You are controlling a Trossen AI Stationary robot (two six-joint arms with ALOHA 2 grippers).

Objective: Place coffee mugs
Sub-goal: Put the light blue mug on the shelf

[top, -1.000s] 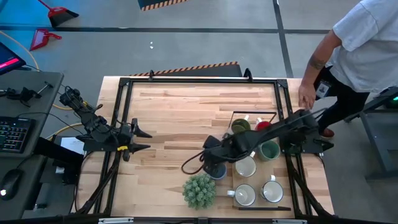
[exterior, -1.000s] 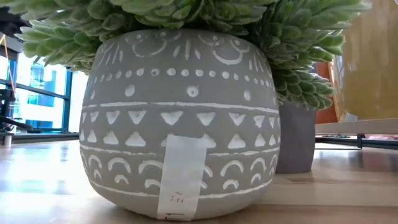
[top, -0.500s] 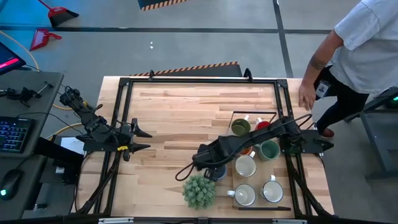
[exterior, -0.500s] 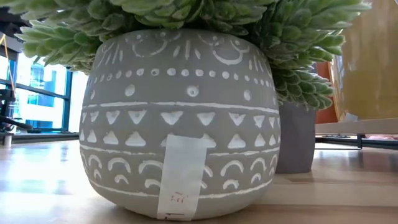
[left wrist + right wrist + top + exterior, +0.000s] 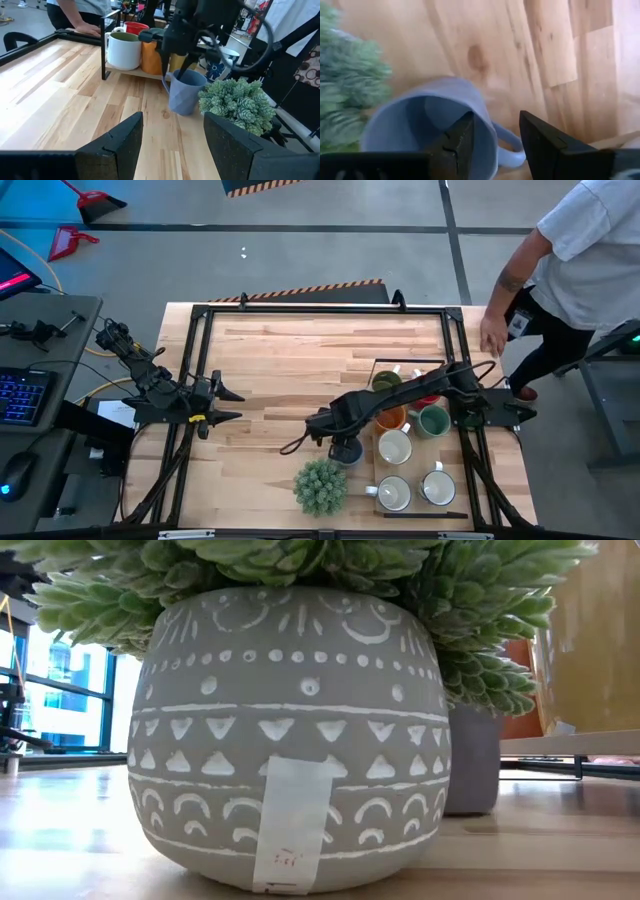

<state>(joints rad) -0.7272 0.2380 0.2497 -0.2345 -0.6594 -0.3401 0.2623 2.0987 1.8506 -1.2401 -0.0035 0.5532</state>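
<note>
The blue-grey mug (image 5: 348,451) stands left of the tray, just beyond the spiky plant; it also shows in the left wrist view (image 5: 186,94) and behind the pot in the low view (image 5: 472,760). My right gripper (image 5: 338,438) is over it, pointing down, open around its rim. On the tray stand the olive green (image 5: 387,383), red (image 5: 426,383), orange (image 5: 392,418) and green (image 5: 433,421) mugs and three white ones (image 5: 395,447). My left gripper (image 5: 228,405) waits open at the table's left edge. My right gripper straddles the blue-grey mug's rim at the handle side (image 5: 492,132), from above and pointing down. One finger (image 5: 457,140) is inside the mug, and the other (image 5: 540,142) is outside, beside the handle (image 5: 509,149). The mug stays upright on the table.
The spiky plant in its patterned grey pot (image 5: 320,487) stands right beside the mug on the near side and fills the low view (image 5: 290,730). A black-framed tray (image 5: 410,362) holds the other mugs. A person's hand (image 5: 492,335) rests by the far right corner. Bare wood lies left and far.
My right gripper has come down onto the blue-grey mug. In the low view the mug now sits slightly further left than before.
</note>
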